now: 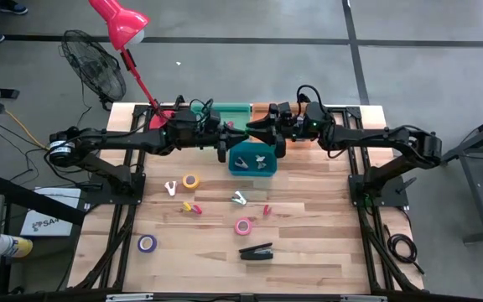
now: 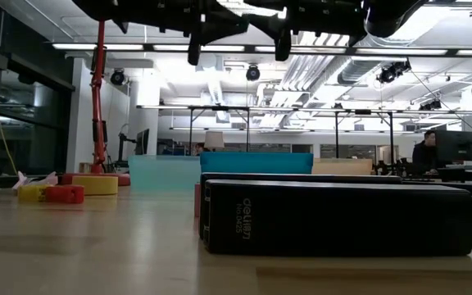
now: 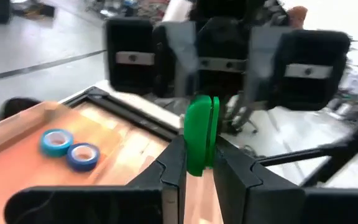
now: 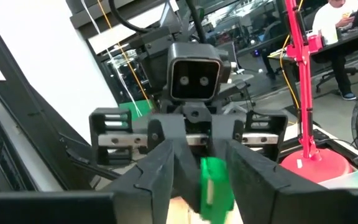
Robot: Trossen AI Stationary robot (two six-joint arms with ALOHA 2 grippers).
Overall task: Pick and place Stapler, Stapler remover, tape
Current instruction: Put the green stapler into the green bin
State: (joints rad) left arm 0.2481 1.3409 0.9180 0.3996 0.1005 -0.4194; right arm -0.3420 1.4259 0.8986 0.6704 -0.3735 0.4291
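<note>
Your left tool [image 3: 197,165] is pinching a small green staple remover [image 3: 201,134] up over the teal bin [image 1: 252,159], nose to nose with the right tool [image 4: 197,177], whose fingers are spread around it. The slim black stapler [image 1: 257,250] lies at the wooden table's [image 1: 309,260] front, pink tape [image 1: 242,226], yellow tape [image 1: 190,180] and purple tape [image 1: 147,243] scattered nearby. Behind it: a bright open office.

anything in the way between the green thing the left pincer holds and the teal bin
Nothing visible lies between them. The left pincer grips the green staple remover over the teal bin's back edge; only the right pincer's open fingers flank it.
</note>
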